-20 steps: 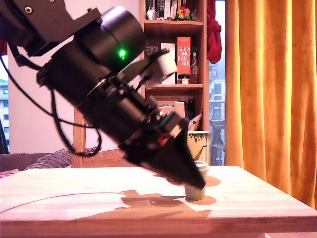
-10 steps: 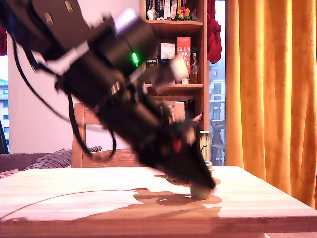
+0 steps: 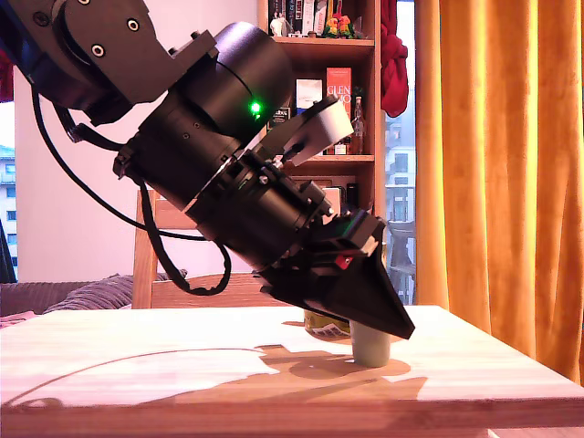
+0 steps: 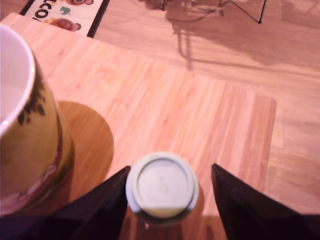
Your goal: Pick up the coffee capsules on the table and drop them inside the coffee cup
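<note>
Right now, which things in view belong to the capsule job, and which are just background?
Part of the job:
- green capsule, upright on the table
- coffee cup beside it
- gripper, open around the capsule

Just lying about:
- bookshelf
- wooden chair
- orange curtain

The capsule (image 4: 161, 185) stands upright on the table (image 4: 200, 115), between the two fingers of the gripper (image 4: 167, 185). In the exterior view, the coffee cup (image 3: 326, 321) stands just behind it, at about ten o'clock.
</note>
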Available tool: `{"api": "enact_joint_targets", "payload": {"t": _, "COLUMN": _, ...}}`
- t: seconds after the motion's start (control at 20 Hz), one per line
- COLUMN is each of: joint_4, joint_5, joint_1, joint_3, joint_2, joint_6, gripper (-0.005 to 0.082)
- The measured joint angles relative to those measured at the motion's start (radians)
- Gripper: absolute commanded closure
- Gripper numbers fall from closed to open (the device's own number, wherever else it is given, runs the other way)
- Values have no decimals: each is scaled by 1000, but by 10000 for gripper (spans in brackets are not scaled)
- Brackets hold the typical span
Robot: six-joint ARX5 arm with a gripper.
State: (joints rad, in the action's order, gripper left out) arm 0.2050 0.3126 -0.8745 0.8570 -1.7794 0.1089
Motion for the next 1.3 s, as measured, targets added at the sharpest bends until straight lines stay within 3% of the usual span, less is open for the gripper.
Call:
{"api": "enact_joint_targets", "payload": {"t": 0.3, "joint_4": 0, "joint_5": -3, "joint_1": -1, "joint_3": 0, "joint_2": 0, "joint_6": 0, "gripper": 316}}
{"api": "enact_joint_targets", "payload": {"t": 0.5, "joint_4": 0, "joint_5": -7, "joint_1": -1, "joint_3": 0, "joint_2": 0, "joint_6": 0, "gripper": 563}}
{"api": "enact_joint_targets", "payload": {"t": 0.6, "joint_4": 1, "joint_5": -7, "joint_1": -1, "joint_3": 0, "joint_2": 0, "joint_6": 0, "gripper": 628}}
{"api": "enact_joint_targets", "payload": {"t": 1.0, "joint_4": 1, "joint_5": -7, "joint_1": -1, "joint_3": 0, "joint_2": 0, "joint_6": 0, "gripper": 627}}
{"api": "enact_joint_targets", "payload": {"t": 1.3, "joint_4": -40, "joint_5": 45, "joint_1": -6, "joint_3": 0, "joint_2": 55, "joint_6": -1, "gripper": 627}}
